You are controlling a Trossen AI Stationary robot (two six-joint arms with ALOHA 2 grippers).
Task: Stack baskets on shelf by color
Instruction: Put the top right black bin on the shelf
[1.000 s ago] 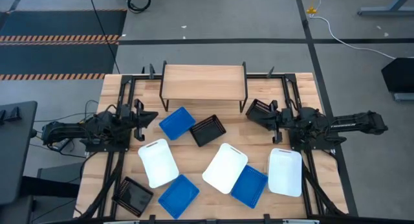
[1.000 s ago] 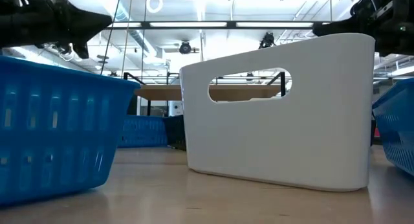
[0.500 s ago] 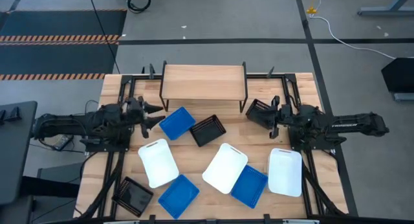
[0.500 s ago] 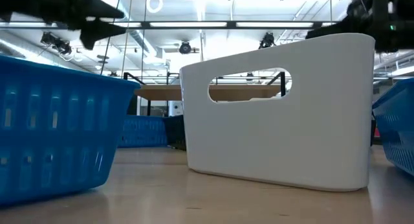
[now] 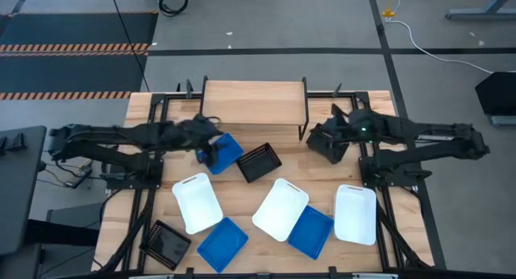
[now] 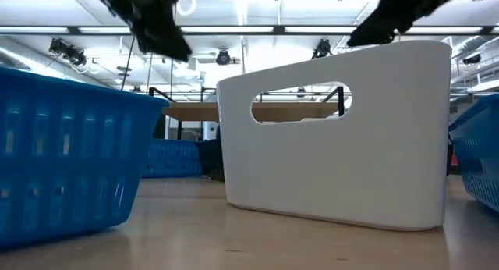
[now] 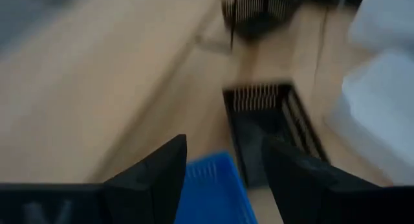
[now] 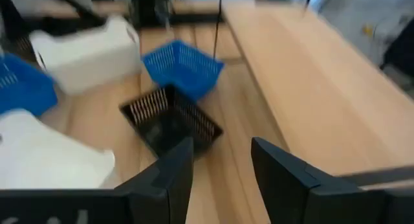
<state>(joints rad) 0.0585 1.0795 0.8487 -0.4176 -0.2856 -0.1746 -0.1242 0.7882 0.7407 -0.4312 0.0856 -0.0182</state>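
While both of our dark arms reach in over the wooden table (image 5: 379, 110), neither claw grips anything. Our left gripper (image 5: 211, 145) hovers over the left part of the blue slotted plastic basket (image 5: 226, 151) lying just in front of the low shelf with its light wooden plank top and thin black legs (image 5: 254, 102); in the left wrist view its two dark fingers (image 7: 152, 179) stand apart, released, with the blue rim between them. Our right gripper (image 5: 329, 139) hangs above the small black slotted basket (image 5: 321, 135) by the shelf's right legs; its fingers (image 8: 165, 179) are likewise spread and empty.

Nothing rests on the shelf. Another black slotted basket (image 5: 260, 162) lies right of the blue one. Three white plastic baskets (image 5: 196, 201) (image 5: 280, 208) (image 5: 355, 214) sit nearer, with two further blue baskets (image 5: 222, 241) (image 5: 310, 231) and a third black one (image 5: 165, 243) at the near left.
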